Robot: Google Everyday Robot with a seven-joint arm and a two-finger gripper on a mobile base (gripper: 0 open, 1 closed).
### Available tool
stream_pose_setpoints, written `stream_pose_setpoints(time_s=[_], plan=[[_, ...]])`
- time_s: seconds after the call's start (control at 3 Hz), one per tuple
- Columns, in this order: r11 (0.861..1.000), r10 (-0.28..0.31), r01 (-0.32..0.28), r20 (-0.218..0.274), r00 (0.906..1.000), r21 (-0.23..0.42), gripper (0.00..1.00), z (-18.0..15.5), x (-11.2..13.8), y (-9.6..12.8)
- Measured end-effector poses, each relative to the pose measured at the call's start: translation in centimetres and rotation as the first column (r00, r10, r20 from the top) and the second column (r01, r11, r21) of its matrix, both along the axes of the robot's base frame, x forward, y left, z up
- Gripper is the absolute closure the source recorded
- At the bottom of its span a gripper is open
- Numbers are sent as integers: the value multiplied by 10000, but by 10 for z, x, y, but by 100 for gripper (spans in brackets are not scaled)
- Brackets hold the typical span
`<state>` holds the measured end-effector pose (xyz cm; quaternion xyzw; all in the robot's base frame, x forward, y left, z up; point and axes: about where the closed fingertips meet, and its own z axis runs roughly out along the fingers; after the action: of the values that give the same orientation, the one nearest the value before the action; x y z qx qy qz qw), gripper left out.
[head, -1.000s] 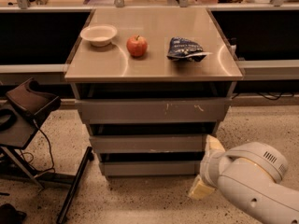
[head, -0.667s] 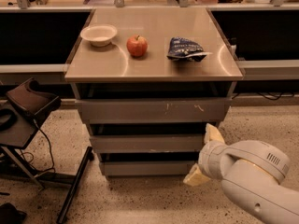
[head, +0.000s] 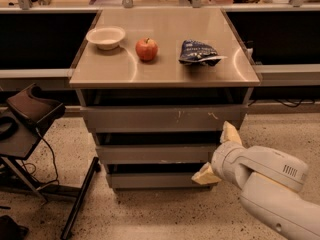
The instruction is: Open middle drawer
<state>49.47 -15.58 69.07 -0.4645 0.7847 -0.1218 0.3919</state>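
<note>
The middle drawer [head: 155, 154] is a shallow grey front in the metal cabinet, between a taller scratched front [head: 160, 119] above and the shortest front [head: 155, 180] below. All three fronts look shut. My gripper [head: 218, 154] is at the middle drawer's right end, at its height. It is open, with one pale finger [head: 230, 133] above the drawer's level and the other [head: 206, 175] below it. My white arm [head: 270, 184] comes in from the lower right and hides the cabinet's lower right corner.
On the cabinet top [head: 100, 69] stand a white bowl [head: 105, 37], a red apple [head: 146, 49] and a blue snack bag [head: 197, 53]. A black stand with cables [head: 30, 119] is at the left on the speckled floor. Dark counters run behind.
My gripper has moved left and a little up, from beside the cabinet's lower right corner to the right end of the middle drawer. The drawers have not moved.
</note>
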Motion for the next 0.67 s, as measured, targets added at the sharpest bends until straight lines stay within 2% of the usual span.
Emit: stream_pose_setpoints(time_s=[0.67], plan=[[9982, -439, 424, 357, 9984, 431, 0, -10, 11, 12]])
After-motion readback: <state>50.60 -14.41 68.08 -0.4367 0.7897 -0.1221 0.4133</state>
